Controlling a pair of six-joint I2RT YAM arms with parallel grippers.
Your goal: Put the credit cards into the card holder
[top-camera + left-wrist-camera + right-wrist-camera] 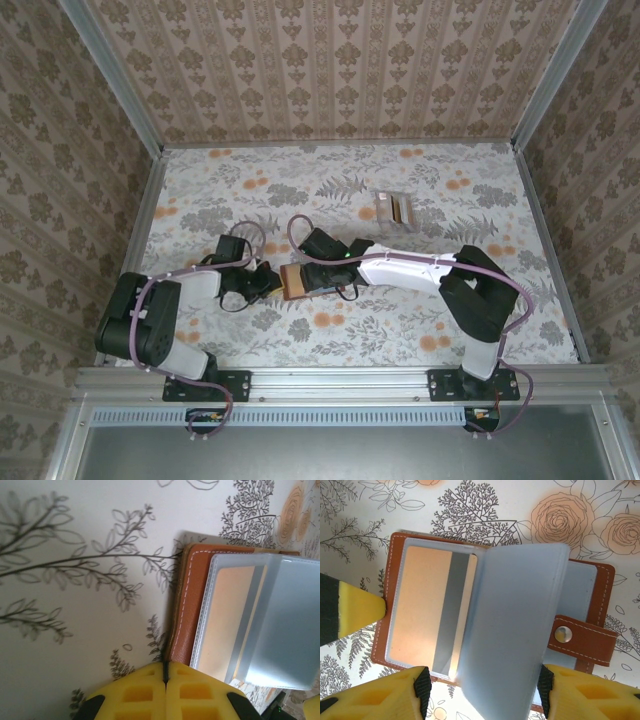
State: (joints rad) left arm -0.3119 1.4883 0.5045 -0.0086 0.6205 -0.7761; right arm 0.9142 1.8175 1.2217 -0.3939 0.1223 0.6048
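The reddish-brown card holder [597,587] lies open on the floral table, its snap tab [580,640] to the right. A tan card [422,610] with a grey stripe sits in its left clear sleeve. A pale blue leaf [512,630], card or sleeve I cannot tell, stands up from the middle between the fingers of my right gripper [484,687]. That gripper is open, with a gap at its left pad. My left gripper [165,669] is shut on the holder's leather edge [187,605]. From above, both grippers [270,283] [322,272] meet at the holder [296,282].
A small pile of pale and tan cards [392,209] lies at the back, right of centre. Patterned walls and metal rails [150,200] close the table on three sides. Open tabletop [480,180] lies around the pile.
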